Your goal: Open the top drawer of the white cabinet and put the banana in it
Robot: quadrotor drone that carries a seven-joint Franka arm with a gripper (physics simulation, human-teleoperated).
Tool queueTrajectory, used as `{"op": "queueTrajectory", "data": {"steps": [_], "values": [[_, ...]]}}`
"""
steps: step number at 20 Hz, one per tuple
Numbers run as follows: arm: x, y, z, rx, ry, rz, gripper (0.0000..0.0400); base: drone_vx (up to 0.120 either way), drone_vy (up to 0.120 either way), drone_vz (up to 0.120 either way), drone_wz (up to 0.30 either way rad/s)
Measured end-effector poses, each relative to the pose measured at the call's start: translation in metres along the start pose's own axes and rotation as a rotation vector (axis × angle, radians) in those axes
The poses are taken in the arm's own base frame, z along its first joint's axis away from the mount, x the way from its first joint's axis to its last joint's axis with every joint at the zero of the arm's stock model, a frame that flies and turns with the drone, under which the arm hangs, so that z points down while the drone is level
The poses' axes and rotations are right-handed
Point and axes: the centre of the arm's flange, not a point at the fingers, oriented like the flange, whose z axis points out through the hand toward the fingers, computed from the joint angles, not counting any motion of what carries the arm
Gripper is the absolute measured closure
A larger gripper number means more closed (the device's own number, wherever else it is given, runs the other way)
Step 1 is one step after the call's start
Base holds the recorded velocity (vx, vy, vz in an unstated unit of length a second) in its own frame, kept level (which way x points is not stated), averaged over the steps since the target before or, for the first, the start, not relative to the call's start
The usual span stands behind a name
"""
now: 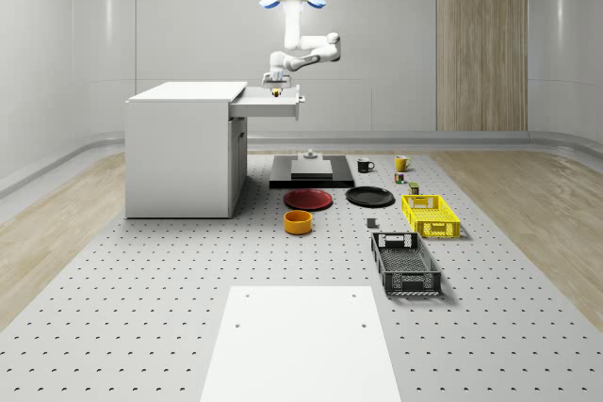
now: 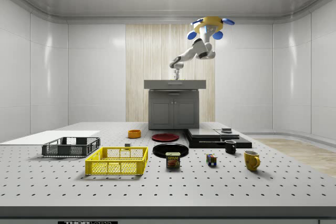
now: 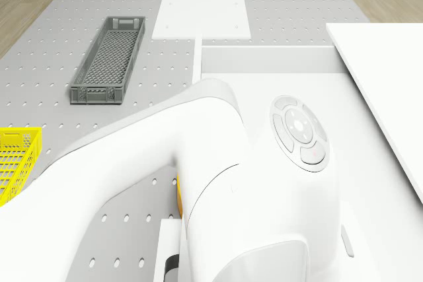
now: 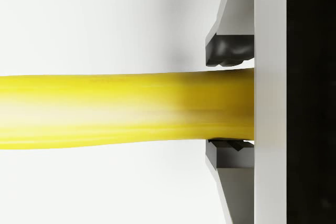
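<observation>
Drone (image 1: 291,1) hovers high above the open top drawer (image 1: 268,105) of the white cabinet (image 1: 184,148). The arm reaches down and puts the tool (image 1: 275,91) right over the drawer's tray.

Tool state: fingers (image 4: 229,51) parted around the banana (image 4: 126,109), one pad on each side of it in the wrist view. Banana is between the open fingers, just above the drawer floor; seen as a small yellow spot in the whole-scene view at (image 1: 275,92).

Key relation: the drawer cavity lies directly beneath the tool. In the wrist view the banana's long axis runs 9-to-3 o'clock across the white drawer floor, and the fingers sit near the 3 o'clock end.

Judgement: drawer already out; release is the step in hand. Contact with the floor cannot be told.

Drone view: arm link (image 3: 218,189) over the drawer.
</observation>
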Motion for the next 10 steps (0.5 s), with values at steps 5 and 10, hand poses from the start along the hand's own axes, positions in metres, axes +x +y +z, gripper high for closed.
{"op": "queueTrajectory", "data": {"steps": [5,10], "values": [[0.000,0.000,0.016,0.000,0.000,0.000,0.0211,0.000,0.000,0.000,0.000],[0.000,0.000,0.021,0.003,-0.001,0.028,0.0066,0.000,0.000,0.000,0.000]]}}
